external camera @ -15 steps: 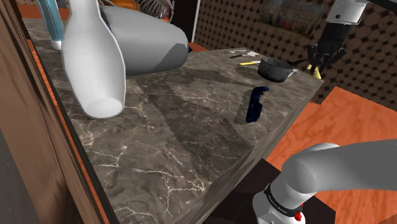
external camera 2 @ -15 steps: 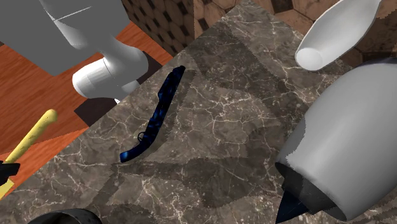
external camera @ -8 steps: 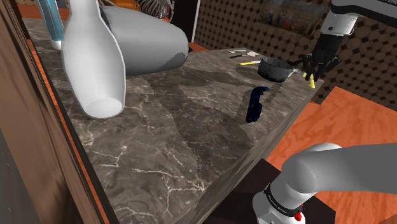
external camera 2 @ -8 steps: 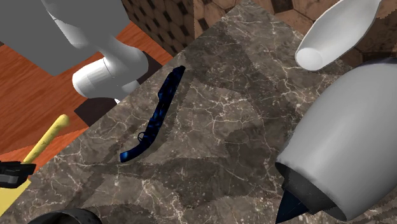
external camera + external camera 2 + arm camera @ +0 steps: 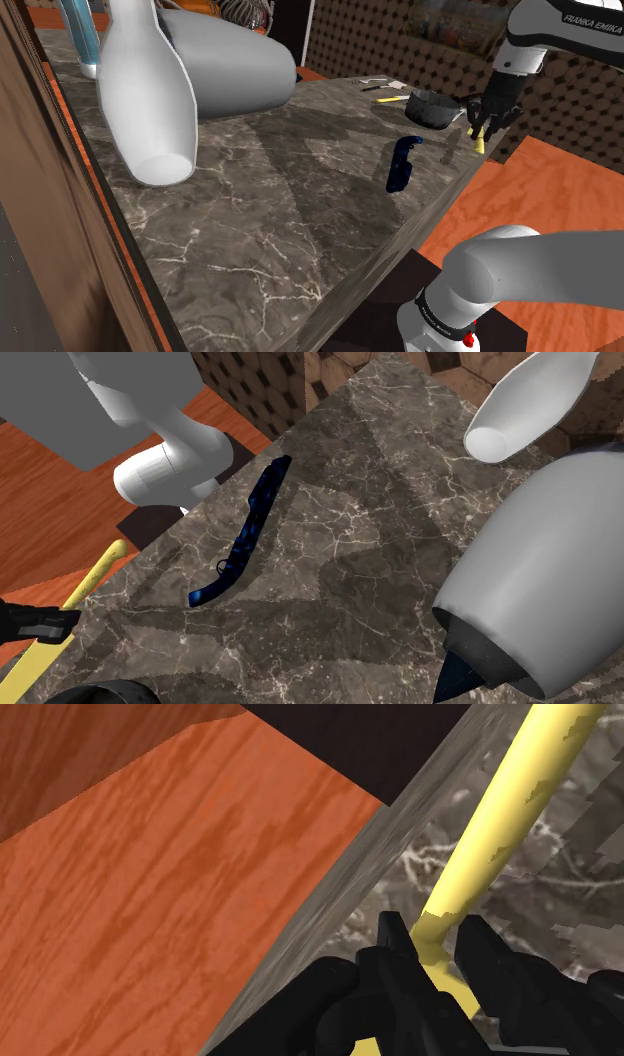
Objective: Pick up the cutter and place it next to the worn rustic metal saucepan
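My gripper point(image 5: 484, 118) is shut on a long yellow cutter point(image 5: 479, 145) and hovers at the marble counter's corner, just to the shoulder view's right of the dark saucepan point(image 5: 431, 108). In the second exterior view the cutter point(image 5: 97, 575) slants over the counter's edge with the gripper point(image 5: 38, 623) clasping its middle; the saucepan's rim point(image 5: 103, 692) shows at the bottom. The wrist view has the black fingers clamped on the yellow cutter point(image 5: 503, 819), which runs out over the counter.
A dark blue tool point(image 5: 401, 165) lies on the marble counter point(image 5: 290, 200) near the saucepan. A tall white vase point(image 5: 145, 90) and a large grey vessel point(image 5: 235, 68) lie on their sides further along. Small items point(image 5: 390, 92) sit behind the saucepan. Orange wood floor point(image 5: 560, 190) lies beyond the edge.
The gripper, holding the yellow cutter, has come down and in from over the floor toward the counter's corner by the saucepan. The blue tool has not moved.
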`<state>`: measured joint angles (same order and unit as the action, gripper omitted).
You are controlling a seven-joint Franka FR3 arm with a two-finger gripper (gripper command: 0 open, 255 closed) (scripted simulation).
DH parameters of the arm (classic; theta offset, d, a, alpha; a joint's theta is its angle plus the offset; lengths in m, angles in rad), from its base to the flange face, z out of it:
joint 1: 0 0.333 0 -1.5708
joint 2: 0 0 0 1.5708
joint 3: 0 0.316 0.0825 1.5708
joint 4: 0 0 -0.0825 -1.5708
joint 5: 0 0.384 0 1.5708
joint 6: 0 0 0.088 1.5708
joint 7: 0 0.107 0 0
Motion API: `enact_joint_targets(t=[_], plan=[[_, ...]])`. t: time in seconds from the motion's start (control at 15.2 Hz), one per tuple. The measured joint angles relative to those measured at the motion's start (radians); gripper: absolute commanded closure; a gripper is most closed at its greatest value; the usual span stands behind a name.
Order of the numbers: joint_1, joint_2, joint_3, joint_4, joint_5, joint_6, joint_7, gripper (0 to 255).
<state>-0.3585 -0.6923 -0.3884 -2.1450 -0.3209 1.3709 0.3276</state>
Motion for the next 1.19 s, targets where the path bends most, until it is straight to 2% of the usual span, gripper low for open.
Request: enact_joint_targets(t=[0.26,0.66,0.73,1.19], plan=[[-0.003,-0.012,-0.009,-0.057,-0.007,0.045,0.007,255],[-0.004,-0.016,-0.009,-0.068,-0.008,0.052,0.009,255],[-0.004,-0.016,-0.009,-0.068,-0.008,0.052,0.009,0],[-0.002,-0.008,-0.007,-0.048,-0.005,0.040,0.007,0]])
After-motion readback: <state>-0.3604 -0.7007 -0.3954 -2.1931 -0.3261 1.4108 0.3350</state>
